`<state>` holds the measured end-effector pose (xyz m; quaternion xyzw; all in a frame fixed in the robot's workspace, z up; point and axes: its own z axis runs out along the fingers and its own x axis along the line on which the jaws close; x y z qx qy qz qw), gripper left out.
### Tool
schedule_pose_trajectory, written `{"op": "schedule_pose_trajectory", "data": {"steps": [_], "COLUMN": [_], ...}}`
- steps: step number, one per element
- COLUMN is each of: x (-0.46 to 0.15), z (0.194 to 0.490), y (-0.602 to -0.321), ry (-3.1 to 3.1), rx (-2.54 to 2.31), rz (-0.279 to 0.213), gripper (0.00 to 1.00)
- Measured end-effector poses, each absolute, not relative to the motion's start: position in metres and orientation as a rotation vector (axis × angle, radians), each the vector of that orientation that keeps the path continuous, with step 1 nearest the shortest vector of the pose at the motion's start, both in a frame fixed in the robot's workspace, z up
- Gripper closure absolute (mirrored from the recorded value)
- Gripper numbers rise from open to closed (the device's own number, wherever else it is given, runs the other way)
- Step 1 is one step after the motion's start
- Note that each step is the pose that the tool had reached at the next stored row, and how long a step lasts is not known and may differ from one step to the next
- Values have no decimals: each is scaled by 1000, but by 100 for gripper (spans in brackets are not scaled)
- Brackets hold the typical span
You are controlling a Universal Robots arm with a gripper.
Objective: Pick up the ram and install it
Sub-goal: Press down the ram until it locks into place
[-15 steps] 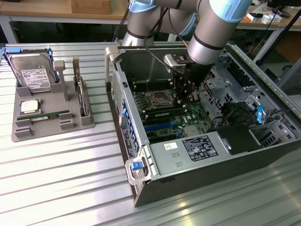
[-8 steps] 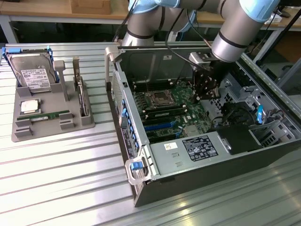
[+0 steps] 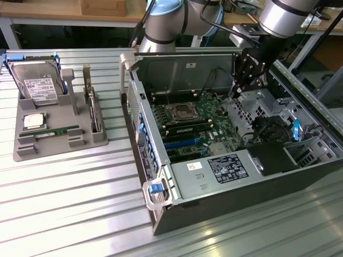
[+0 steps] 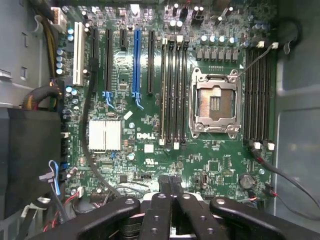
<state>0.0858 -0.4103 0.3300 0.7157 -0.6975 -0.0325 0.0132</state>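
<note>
The gripper [image 3: 236, 91] hovers with jaws shut and empty over the motherboard [image 4: 150, 135] at upper right of the exterior frame. The ram [image 3: 56, 131] lies in the grey tray [image 3: 59, 150] at left, well apart. Descending here risks snagging cables [image 4: 87, 115]. The fingertips themselves are in view.

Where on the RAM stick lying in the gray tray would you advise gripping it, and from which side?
Across its thin faces near mid-length, coming from above: the ram stands on edge in the slots of the gray tray, its upper long edge probably the easiest surface to reach.
</note>
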Motion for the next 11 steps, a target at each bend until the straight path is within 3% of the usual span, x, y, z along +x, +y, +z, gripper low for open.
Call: {"op": "schedule_pose_trajectory", "data": {"steps": [11], "x": [86], "z": [330], "y": [-410], "ry": [-2275], "rx": [2130], "rz": [-103], "gripper": [90]}}
